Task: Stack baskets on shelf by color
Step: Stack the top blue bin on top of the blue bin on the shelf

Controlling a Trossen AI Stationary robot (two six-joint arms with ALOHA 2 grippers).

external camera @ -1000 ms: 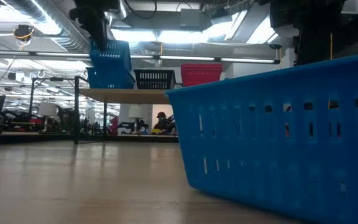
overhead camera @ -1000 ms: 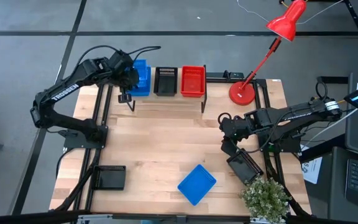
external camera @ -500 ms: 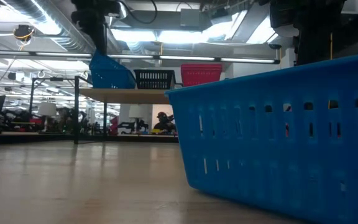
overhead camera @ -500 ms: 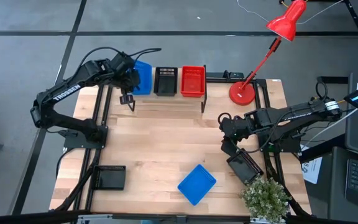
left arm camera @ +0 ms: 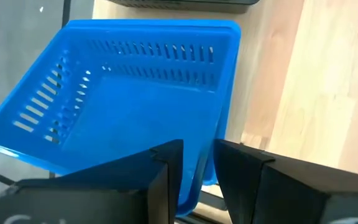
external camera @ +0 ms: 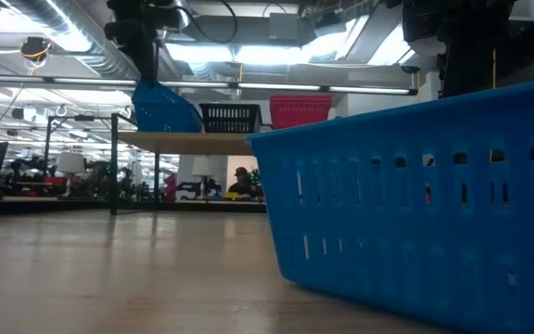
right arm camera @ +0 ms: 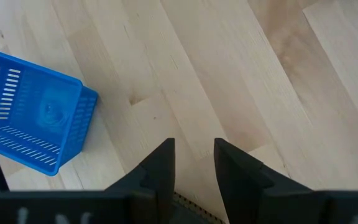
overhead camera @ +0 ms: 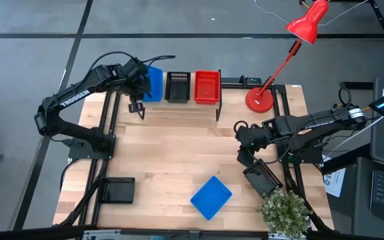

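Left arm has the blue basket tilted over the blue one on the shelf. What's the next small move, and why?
Probably level it and lower it. The left end effector grips the rim of the blue basket, which sits tilted over the shelf end beside the black basket. Levelling first should let it nest instead of catching.
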